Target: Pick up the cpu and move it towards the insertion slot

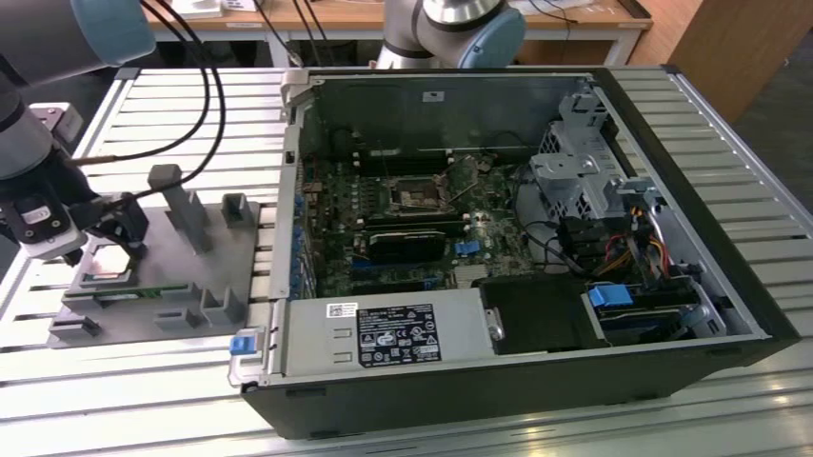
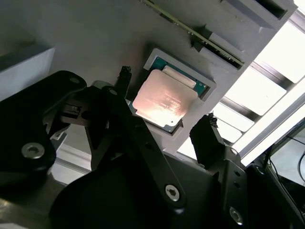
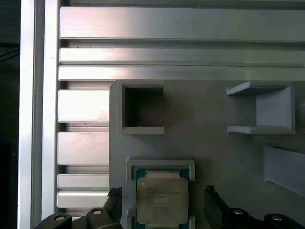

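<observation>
Near the tabletop's (image 1: 128,390) edge at the exterior view's left, the grey fixture (image 1: 166,295) holds the cpu (image 2: 164,102) flat in a shallow framed recess, metal lid up. The gripper (image 2: 165,98) hangs right over it with its fingers (image 2: 207,133) spread, one on each of two opposite sides of the chip, and neither appears to touch it.

The chip looks light, thin and rigid. Its smooth lid would likely be slippery and its hidden underside is probably delicate, so the sensible hold is a gentle pinch on two opposite edges of the board, kept level.

A deeper square pocket (image 3: 143,107) of the fixture, close to the chip's recess, stands empty in the first wrist view. A narrow green memory stick (image 2: 190,31) lies along another groove. Well apart, toward the tabletop's middle, the open computer case (image 1: 508,381) holds the motherboard (image 1: 337,214), where the insertion slot (image 1: 417,193) shows a silvery frame around a dark centre.
</observation>
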`<act>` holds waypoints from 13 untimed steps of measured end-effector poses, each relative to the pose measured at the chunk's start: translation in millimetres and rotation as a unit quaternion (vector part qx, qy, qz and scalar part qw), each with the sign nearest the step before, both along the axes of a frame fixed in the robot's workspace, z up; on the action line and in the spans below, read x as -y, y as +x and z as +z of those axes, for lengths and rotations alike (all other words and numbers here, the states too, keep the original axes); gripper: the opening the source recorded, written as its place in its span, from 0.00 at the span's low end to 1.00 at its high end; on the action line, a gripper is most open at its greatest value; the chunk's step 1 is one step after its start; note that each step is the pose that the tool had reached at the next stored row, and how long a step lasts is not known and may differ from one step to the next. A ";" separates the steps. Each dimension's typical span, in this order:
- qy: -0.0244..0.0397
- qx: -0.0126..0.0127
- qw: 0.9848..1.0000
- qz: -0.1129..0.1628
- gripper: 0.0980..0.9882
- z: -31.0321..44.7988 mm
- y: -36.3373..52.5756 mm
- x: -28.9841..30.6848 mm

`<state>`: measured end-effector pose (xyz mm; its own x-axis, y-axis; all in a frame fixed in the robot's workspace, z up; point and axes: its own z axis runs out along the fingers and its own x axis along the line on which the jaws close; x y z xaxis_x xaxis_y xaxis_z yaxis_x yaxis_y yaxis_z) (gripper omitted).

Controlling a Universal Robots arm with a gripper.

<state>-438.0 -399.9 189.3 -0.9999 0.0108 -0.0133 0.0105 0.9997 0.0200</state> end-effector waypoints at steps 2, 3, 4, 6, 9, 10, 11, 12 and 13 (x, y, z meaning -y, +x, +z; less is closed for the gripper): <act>0.000 0.000 1.000 0.000 0.76 -1.6 0.2 0.1; 0.000 0.000 1.000 -0.001 0.76 -2.4 0.2 0.0; 0.000 0.000 1.000 -0.001 0.76 -3.2 0.2 0.1; 0.000 0.000 1.000 -0.001 0.76 -4.7 0.2 0.2; 0.000 0.000 1.000 -0.001 0.74 -6.3 0.2 0.3; 0.000 0.000 1.000 -0.001 0.67 -6.4 0.2 0.4; 0.000 0.000 1.000 -0.001 0.67 -6.5 0.2 0.4; 0.000 0.000 1.000 -0.001 0.67 -6.7 0.2 0.4; 0.000 0.000 1.000 -0.001 0.67 -6.8 0.2 0.4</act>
